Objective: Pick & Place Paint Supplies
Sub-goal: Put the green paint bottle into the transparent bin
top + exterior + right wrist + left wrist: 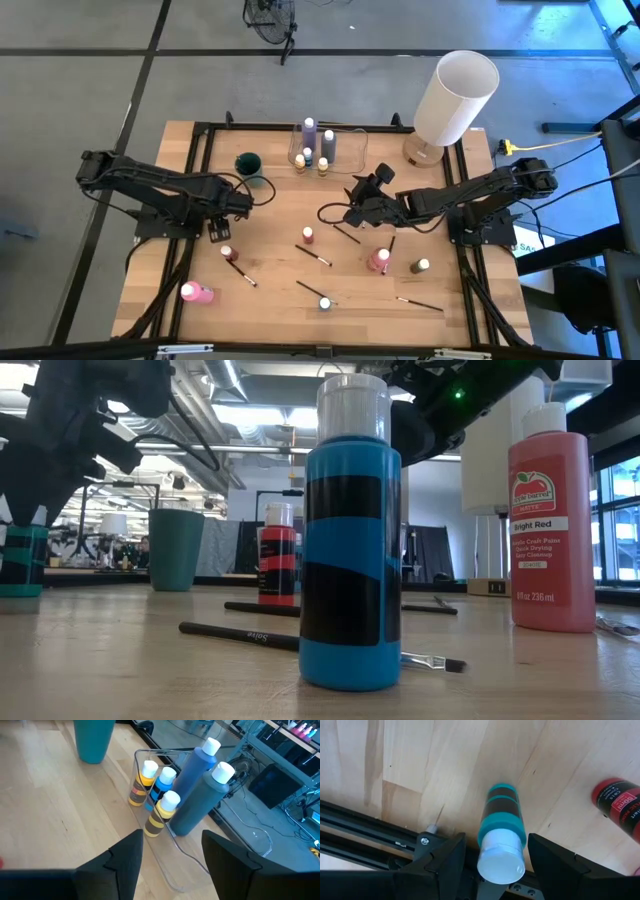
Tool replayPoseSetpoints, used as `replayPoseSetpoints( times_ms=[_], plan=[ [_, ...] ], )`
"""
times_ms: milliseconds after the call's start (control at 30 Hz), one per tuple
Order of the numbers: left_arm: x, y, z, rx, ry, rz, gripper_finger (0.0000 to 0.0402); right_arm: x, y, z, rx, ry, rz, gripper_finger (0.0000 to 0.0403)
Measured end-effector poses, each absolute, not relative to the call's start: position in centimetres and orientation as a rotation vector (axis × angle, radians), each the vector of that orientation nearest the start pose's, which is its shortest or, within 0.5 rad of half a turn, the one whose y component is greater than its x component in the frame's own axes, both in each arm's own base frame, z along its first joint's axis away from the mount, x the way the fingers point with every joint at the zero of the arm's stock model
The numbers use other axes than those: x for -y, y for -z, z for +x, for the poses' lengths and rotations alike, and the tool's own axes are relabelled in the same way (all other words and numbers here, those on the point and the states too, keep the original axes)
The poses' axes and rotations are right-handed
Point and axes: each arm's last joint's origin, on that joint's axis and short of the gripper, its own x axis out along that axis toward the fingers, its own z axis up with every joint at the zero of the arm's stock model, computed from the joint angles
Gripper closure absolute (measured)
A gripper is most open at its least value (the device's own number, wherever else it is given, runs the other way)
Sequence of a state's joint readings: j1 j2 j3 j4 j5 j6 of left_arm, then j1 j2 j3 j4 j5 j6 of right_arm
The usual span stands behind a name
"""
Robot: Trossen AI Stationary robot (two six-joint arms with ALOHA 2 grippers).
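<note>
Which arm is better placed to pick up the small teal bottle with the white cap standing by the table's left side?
Left. The left gripper hangs open directly over the small teal bottle with the white cap, its fingers either side. The right gripper is open mid-table, facing the clear plastic container.

Both arms are matte black, built of boxy jointed segments. Left arm [150,190]: black cables loop along its links. Right arm [470,195]: same build, black cable curling near its wrist; a small green light glows on its housing in the low view. Fingers [445,865] are dark, angular plastic wedges, with a silver screw [424,840] nearby.
</note>
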State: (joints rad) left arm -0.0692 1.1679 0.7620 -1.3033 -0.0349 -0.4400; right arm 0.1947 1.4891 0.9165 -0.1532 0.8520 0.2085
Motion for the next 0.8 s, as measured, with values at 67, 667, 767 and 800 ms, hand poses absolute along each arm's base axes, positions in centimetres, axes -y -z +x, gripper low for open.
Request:
replayPoseSetpoints(
  times_ms=[67, 667, 767, 800],
  plan=[
    [0.95, -20.90, 15.16, -1.676, -0.349, -0.238, 0.0190, -3.70, -22.67, 30.03, -0.568, 0.688, -0.175, 0.0197],
    [0.95, -20.90, 15.16, -1.676, -0.349, -0.238, 0.0190, -3.72, -22.66, 30.03, -0.574, 0.681, -0.188, 0.0197],
    [0.95, -20.90, 15.19, -1.672, -0.360, -0.248, 0.0190, -3.73, -22.66, 30.03, -0.578, 0.677, -0.198, 0.0197],
    [0.95, -20.90, 15.19, -1.670, -0.367, -0.255, 0.0190, -3.75, -22.66, 30.03, -0.580, 0.674, -0.205, 0.0197]
  ],
)
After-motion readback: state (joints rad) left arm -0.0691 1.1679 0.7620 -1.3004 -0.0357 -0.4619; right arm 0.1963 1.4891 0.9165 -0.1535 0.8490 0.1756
